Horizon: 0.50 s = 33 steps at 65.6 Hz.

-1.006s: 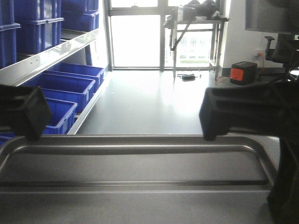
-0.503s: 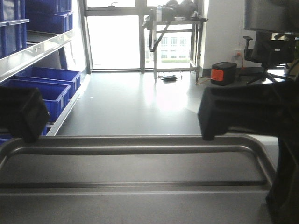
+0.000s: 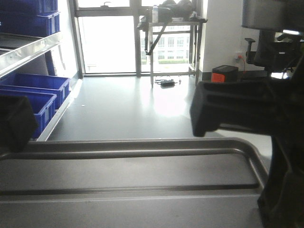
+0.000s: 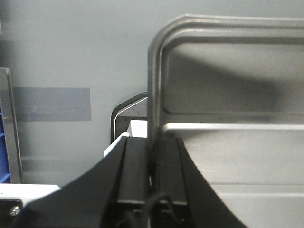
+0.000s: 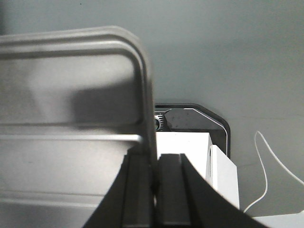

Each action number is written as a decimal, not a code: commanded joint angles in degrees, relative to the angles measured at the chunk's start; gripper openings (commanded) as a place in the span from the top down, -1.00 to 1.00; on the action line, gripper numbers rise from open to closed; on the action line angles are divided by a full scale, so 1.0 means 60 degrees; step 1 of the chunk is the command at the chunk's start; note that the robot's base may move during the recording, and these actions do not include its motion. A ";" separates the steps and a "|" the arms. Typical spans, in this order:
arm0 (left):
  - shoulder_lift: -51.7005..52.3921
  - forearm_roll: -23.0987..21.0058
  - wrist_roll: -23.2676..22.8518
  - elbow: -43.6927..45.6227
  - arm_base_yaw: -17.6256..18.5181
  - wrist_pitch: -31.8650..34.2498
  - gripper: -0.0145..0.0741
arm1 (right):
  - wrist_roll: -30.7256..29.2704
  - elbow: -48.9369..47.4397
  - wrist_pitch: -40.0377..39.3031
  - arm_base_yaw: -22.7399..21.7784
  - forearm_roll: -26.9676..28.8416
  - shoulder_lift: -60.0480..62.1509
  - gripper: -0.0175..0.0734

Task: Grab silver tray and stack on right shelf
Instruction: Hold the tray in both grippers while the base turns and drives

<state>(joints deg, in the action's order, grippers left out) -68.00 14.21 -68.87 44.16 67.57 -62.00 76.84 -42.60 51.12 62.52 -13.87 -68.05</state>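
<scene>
The silver tray [image 3: 133, 171] fills the bottom of the front view, held level above the floor, its rim and one long ridge showing. My left gripper [image 3: 12, 128] is a dark block at the tray's left end. In the left wrist view that gripper [image 4: 153, 142] is shut on the tray's [image 4: 228, 161] left rim. My right gripper [image 3: 228, 109] sits over the right end, and in the right wrist view it [image 5: 153, 159] is shut on the tray's [image 5: 66, 166] right rim. The right shelf is out of view.
A steel rack rail [image 3: 28, 50] with blue bins [image 3: 28, 92] runs along the left. Ahead lies grey floor up to bright windows, with a metal table [image 3: 171, 21], a floor cable [image 3: 166, 82], an orange-and-black box [image 3: 224, 74] and an office chair [image 3: 270, 47] at right.
The whole room has slid leftward in the front view: the rack and bins, table and orange box all moved left. The tray stays gripped at both ends.
</scene>
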 commanded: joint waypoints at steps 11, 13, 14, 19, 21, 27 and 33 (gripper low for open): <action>0.0190 0.0269 0.0037 0.0219 0.0043 -0.1549 0.88 | -0.0009 -0.0219 0.0447 -0.0026 -0.0560 0.0212 0.49; 0.0190 0.0269 0.0037 0.0219 0.0043 -0.1597 0.88 | -0.0009 -0.0219 0.0447 -0.0026 -0.0560 0.0212 0.49; 0.0190 0.0269 0.0037 0.0219 0.0043 -0.1622 0.88 | -0.0009 -0.0219 0.0447 -0.0026 -0.0560 0.0212 0.49; 0.0190 0.0269 0.0037 0.0219 0.0043 -0.1733 0.88 | -0.0009 -0.0219 0.0447 -0.0026 -0.0560 0.0212 0.49; 0.0190 0.0269 0.0037 0.0219 0.0043 -0.1784 0.88 | -0.0009 -0.0219 0.0447 -0.0026 -0.0560 0.0212 0.49; 0.0190 0.0269 0.0037 0.0219 0.0043 -0.1901 0.88 | -0.0009 -0.0219 0.0447 -0.0026 -0.0560 0.0212 0.49; 0.0190 0.0269 0.0037 0.0219 0.0043 -0.1939 0.88 | -0.0009 -0.0219 0.0447 -0.0026 -0.0560 0.0212 0.49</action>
<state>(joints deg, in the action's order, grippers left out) -68.00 13.99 -68.87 44.26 67.57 -63.11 76.84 -42.60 50.40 62.60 -13.52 -68.05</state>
